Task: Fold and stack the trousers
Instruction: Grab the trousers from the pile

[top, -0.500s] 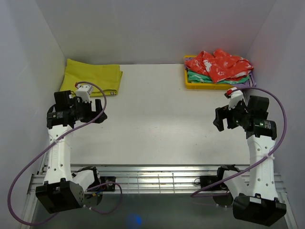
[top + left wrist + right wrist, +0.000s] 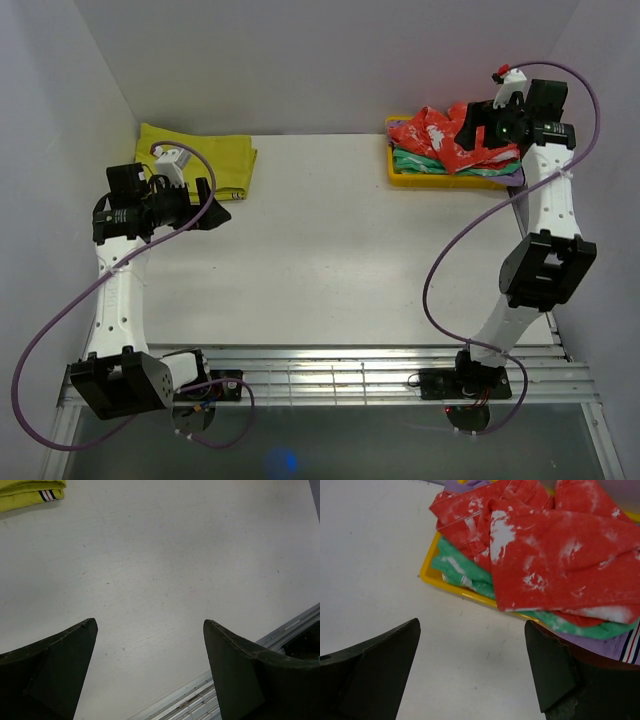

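1. Two arms show from above, and only the right one is near your target. The trousers (image 2: 455, 135) lie crumpled on top of the heap in the yellow tray (image 2: 440, 181), at the far right corner of the table (image 2: 330, 250). The right gripper (image 2: 487, 120) hangs over the far right side of the pile, spread wide and holding nothing. The left gripper (image 2: 212, 214) is well apart at the far left, beside the yellow cloth (image 2: 195, 155).
2. Left wrist: its fingers stand wide with only bare table between them. A corner of the yellow cloth shows at the far left, and no trousers are in view.
3. Right wrist: the trousers lie ahead and to the right of the open fingers, on top of the green garment (image 2: 465, 575). They are wadded, so you cannot trace the legs or a clear long axis. You will likely need to reach forward and down onto the red top layer alone.
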{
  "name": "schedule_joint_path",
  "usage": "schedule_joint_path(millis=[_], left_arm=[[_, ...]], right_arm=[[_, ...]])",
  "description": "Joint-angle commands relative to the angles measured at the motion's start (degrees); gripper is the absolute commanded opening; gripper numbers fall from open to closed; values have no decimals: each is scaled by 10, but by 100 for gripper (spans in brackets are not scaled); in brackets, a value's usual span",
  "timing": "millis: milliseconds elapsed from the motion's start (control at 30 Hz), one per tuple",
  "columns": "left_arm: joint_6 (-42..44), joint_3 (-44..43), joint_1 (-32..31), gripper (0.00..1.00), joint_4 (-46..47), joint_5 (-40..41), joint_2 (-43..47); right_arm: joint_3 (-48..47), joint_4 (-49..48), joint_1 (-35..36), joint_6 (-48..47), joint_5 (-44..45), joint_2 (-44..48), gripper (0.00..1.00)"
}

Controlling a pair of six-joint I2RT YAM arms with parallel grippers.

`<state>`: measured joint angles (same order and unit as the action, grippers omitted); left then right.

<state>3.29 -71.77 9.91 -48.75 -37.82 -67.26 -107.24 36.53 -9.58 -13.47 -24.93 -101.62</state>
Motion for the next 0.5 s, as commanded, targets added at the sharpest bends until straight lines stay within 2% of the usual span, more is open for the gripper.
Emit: schedule_joint_path(millis=[0, 167, 267, 333, 467], left_arm=[[-27, -26, -1, 98, 22, -36, -13], [-54, -21, 0, 98, 25, -48, -23], [-56, -14, -1, 98, 27, -51, -19], [-55, -3, -1, 98, 25, -45, -26], [-52, -2, -1, 98, 16, -36, -49]], right_arm=[[-101, -37, 9, 33, 8, -104, 90], [-137, -112, 28, 11, 54, -191, 90], [-111, -162, 37, 21, 68, -216, 90], [-73, -242, 44, 42, 71, -220, 90], [-53, -292, 57, 56, 107, -240, 90]])
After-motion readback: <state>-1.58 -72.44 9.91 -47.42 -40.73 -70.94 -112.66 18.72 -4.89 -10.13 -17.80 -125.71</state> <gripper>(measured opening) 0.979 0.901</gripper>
